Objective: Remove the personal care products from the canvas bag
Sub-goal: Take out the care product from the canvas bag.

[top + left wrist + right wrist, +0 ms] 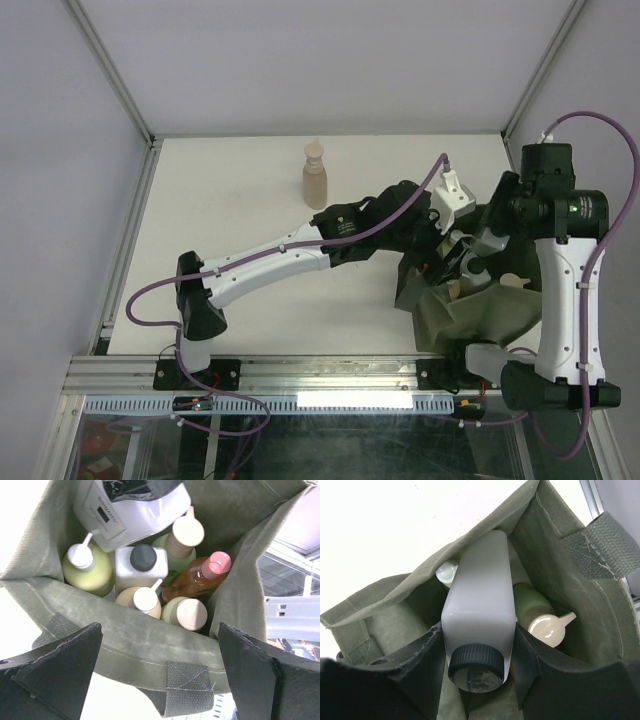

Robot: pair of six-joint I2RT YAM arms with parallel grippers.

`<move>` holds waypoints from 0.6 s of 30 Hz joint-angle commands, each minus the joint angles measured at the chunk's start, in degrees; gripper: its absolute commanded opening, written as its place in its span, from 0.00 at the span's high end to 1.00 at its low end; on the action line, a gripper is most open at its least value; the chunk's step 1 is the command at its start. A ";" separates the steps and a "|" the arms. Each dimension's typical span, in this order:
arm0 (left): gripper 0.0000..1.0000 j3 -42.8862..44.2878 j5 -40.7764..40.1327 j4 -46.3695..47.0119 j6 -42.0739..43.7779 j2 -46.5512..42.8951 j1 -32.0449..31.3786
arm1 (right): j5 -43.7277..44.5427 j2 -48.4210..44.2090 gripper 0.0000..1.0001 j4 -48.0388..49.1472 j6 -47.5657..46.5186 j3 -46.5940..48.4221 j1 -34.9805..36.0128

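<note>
The olive canvas bag [480, 315] sits at the near right corner, mouth open, bottles [90, 567] packed inside. The right gripper [477, 632] is in the mouth, jaws clamped on a white bottle with a black screw cap [480, 595]; the left gripper [159, 630] hangs over the bag's rim, jaws spread wide, empty. One tan bottle [315, 178] stands upright near the far edge's middle.
</note>
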 commanded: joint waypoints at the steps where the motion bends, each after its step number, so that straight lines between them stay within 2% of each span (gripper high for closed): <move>1: 0.01 -1.33 -4.49 2.97 -1.23 -4.67 0.46 | -3.90 -3.18 1.00 3.13 0.40 5.91 0.49; 7: 0.01 -4.10 -7.88 4.02 -1.70 -7.28 1.02 | -6.57 -4.21 1.00 1.66 0.60 8.59 0.49; 18: 0.01 -10.52 -9.29 6.39 -5.02 -11.81 3.25 | -12.59 -2.58 1.00 -2.36 1.33 17.15 0.49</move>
